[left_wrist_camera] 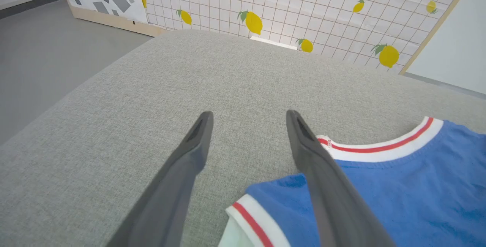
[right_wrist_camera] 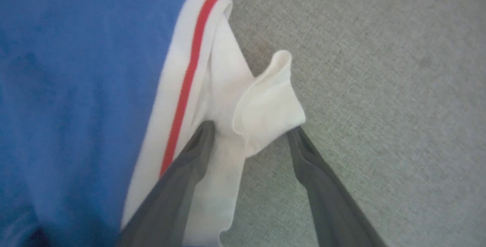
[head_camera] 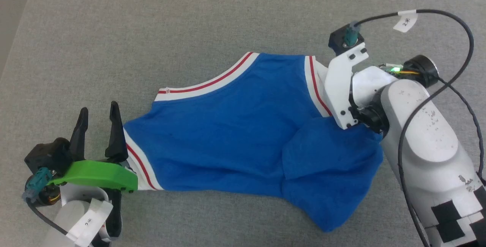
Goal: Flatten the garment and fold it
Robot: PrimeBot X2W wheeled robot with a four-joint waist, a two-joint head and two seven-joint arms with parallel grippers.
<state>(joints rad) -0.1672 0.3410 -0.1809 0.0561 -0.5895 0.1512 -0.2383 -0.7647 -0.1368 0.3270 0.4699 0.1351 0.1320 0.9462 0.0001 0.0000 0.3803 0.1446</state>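
- Head view: one garment (head_camera: 228, 136) is counted, a blue jersey laid out on the grey fabric-covered counter (head_camera: 243, 11). Three white bands are counted on it, each carrying a thin red stripe. One blue corner (head_camera: 326, 171) is seen doubled back over the body.
- Two grippers are counted, each with two long dark fingers. The left gripper (head_camera: 98, 108) is seen whole in the head view. The pale right arm (head_camera: 417, 125) and its white bracket are seen there too, with that arm's fingers hidden beneath them.
- By the left wrist view a lemon-printed wall (left_wrist_camera: 303, 3) and a grey floor (left_wrist_camera: 38, 49) are added beyond the counter's rounded edge.
- By the right wrist view a white sleeve (right_wrist_camera: 265, 102) is added, rumpled into a raised fold beside the striped band.
- The jaws of the left gripper (left_wrist_camera: 249, 114) are released and spread wide, with bare counter between them.
- The garment (left_wrist_camera: 398, 193) lies to the right of these jaws. A striped band edge passes behind the right finger, and it is not touched.
- The jaws of the right gripper (right_wrist_camera: 250, 127) are likewise released and held wide apart. The sleeve fold lies between their tips, not pinched.
- The left finger of that pair is laid over the white band, and the blue body of the garment (right_wrist_camera: 76, 87) lies to the left of the jaws. Bare counter is seen to their right.
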